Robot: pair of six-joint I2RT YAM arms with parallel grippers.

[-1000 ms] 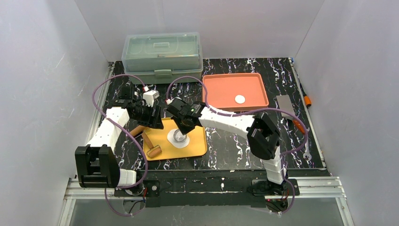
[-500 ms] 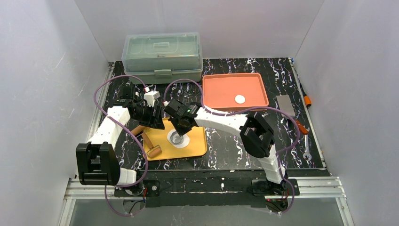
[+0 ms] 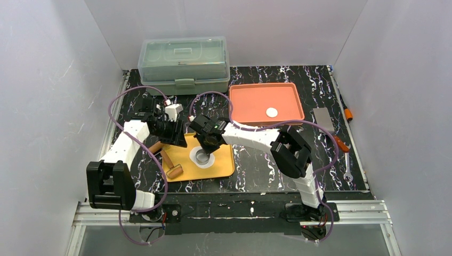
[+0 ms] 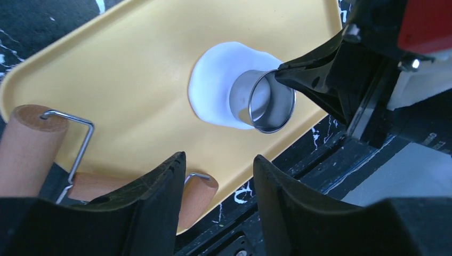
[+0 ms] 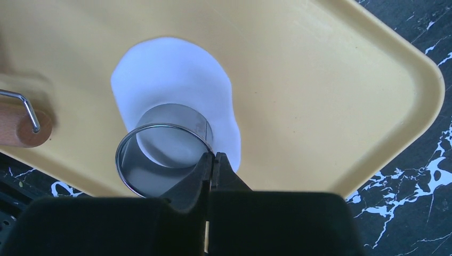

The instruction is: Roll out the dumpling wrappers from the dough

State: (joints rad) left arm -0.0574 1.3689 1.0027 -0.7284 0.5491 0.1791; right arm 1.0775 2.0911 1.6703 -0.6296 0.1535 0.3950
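Pinching the ring (image 5: 173, 114) by its wall, right gripper (image 5: 213, 160) holds it on the dough (image 5: 170, 69) mid-frame; left gripper (image 4: 218, 160) gapes empty, lower centre.

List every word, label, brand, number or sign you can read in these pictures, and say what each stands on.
No text can be read in any view.
The plastic box has a small rectangular patch on its lid, too small to tell if it carries words.
The yellow tray, metal ring and dough show no markings.
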